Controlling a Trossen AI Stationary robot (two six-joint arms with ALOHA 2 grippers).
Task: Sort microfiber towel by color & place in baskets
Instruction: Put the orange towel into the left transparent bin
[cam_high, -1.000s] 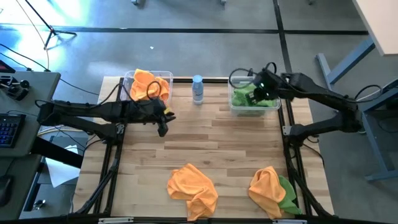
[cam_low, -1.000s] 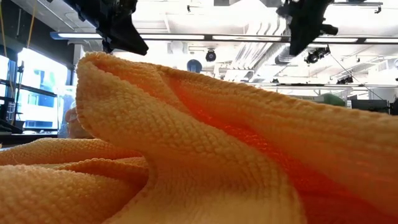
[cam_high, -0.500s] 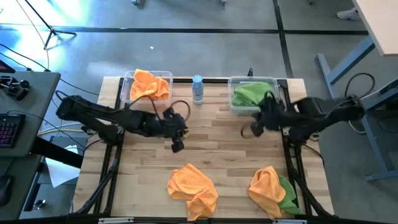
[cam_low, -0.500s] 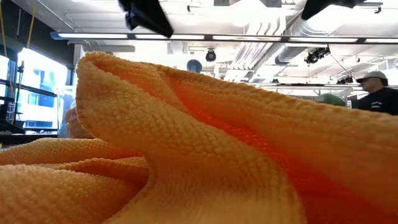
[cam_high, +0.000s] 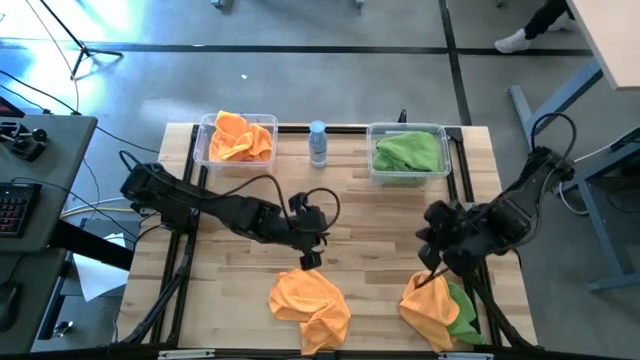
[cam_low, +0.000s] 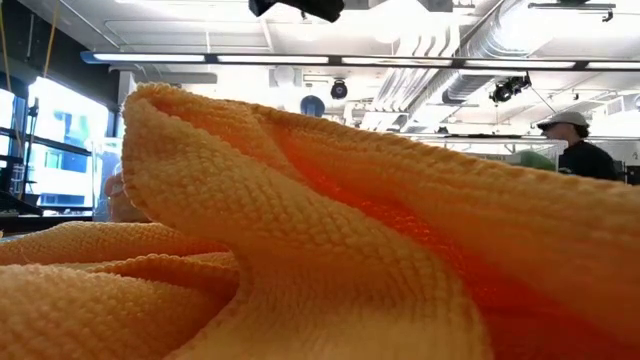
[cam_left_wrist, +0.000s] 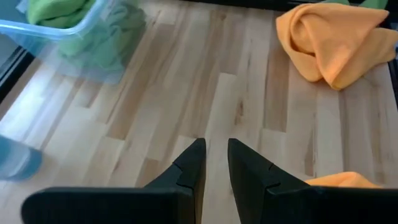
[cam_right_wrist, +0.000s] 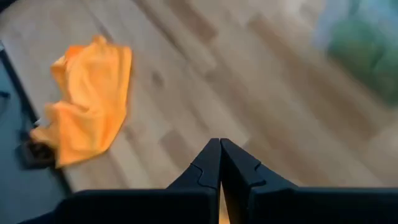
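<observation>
Two loose heaps of microfiber towel lie by the table's near edge: an orange one (cam_high: 310, 303) in the middle, and an orange one (cam_high: 428, 308) overlapping a green one (cam_high: 463, 312) at the right. At the far edge, the left basket (cam_high: 238, 138) holds orange towels and the right basket (cam_high: 408, 153) holds green ones. My left gripper (cam_high: 310, 258) hovers just beyond the middle heap, its fingers (cam_left_wrist: 214, 155) a narrow gap apart. My right gripper (cam_high: 432, 260) hangs above the right heap's far side, with its fingers (cam_right_wrist: 220, 163) shut and holding nothing.
A small bottle with a blue cap (cam_high: 318, 143) stands between the baskets at the far edge. Bare wood lies between the baskets and the heaps. In the low view an orange towel (cam_low: 300, 250) fills the picture, and a person (cam_low: 578, 150) stands in the room behind.
My left gripper has swung from beside the orange basket toward the near edge and rightward, ending over the middle orange heap. My right gripper has left the green basket and travelled toward the near edge, ending above the right heap. The towels have stayed put.
</observation>
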